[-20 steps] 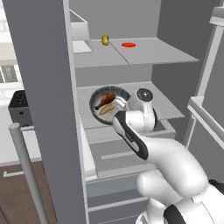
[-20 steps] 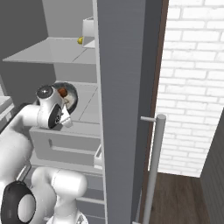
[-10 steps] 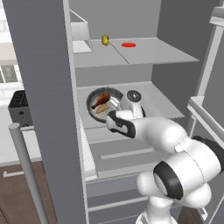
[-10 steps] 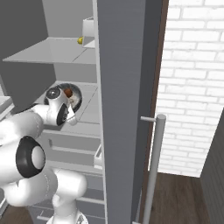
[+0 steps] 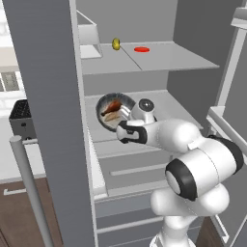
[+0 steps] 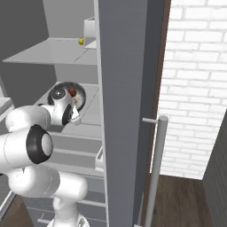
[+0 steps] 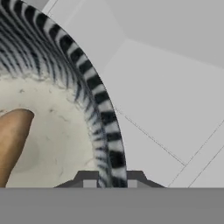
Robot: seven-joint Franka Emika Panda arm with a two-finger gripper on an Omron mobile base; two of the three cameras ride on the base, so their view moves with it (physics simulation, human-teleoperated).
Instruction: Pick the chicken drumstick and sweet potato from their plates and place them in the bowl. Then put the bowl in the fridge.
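My jaws (image 7: pixel 108 178) are clenched on the rim of the bowl (image 7: pixel 94 100): at the bottom centre of the hand view one dark tip stands inside the wall and the other outside it, with the striped rim pinched between them. In that view the bowl takes up the left half of the frame, its pale inside curving down to the lower left, where the tan sweet potato (image 7: pixel 13 140) lies against the left edge.

In the left base view the bowl (image 5: pixel 115 110) sits left of centre, tilted so its opening faces the camera, over the middle shelf (image 5: pixel 178 108) of the fridge (image 5: pixel 48 96). Inside it the reddish-brown chicken drumstick (image 5: pixel 113 106) lies above the sweet potato (image 5: pixel 112 116), the two touching. My hand reaches in from the right and meets the bowl at its lower right rim. Whether the bowl's base touches the shelf I cannot tell.

On the upper shelf (image 5: pixel 159 57), near the top of the frame, stand a small yellow thing (image 5: pixel 116 44) and a flat red disc (image 5: pixel 141 49), a little apart.

In the right base view the bowl (image 6: pixel 76 92) shows at centre left, partly behind my wrist, with the drumstick's reddish end (image 6: pixel 72 91) just showing. The fridge door's long bar handle (image 6: pixel 156 168) runs down the lower right.
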